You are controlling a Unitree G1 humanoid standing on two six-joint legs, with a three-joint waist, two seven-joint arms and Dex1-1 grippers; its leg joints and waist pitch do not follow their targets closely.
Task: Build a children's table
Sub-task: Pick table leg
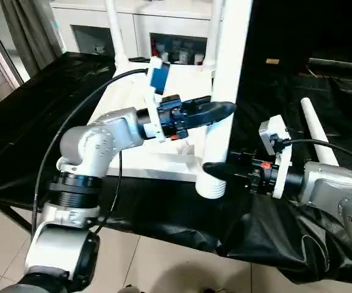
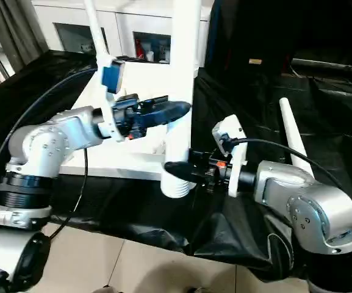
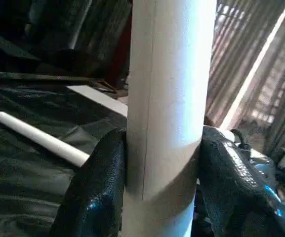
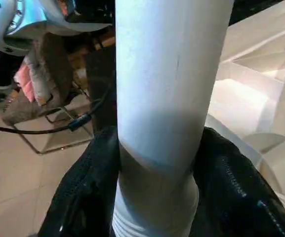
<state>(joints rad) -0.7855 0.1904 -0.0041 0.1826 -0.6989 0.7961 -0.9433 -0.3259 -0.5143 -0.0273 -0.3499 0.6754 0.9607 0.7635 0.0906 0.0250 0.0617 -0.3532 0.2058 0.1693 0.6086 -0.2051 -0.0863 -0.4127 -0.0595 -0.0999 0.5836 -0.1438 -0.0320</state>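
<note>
The children's table top [image 1: 140, 163] lies upside down on the black cloth, ribbed side up. Two white legs [image 1: 113, 30] [image 1: 214, 36] stand in its far corners. A third leg [image 1: 230, 73] stands upright over the near right corner, its threaded end [image 1: 211, 186] at the bottom. My left gripper [image 1: 223, 110] is shut on this leg at mid-height, a finger [image 3: 100, 187] on each side. Lower down, my right gripper [image 1: 216, 171] is shut on the same leg just above the thread, its fingers [image 4: 83, 192] hugging the tube. Another leg [image 1: 318, 134] lies loose on the cloth to the right.
Black cloth [image 1: 35, 128] covers the work surface, whose near edge drops to a tiled floor [image 1: 163, 268]. A white glass-door cabinet [image 1: 90, 30] stands behind the table top. My left arm's cable [image 1: 72, 125] loops over the near left.
</note>
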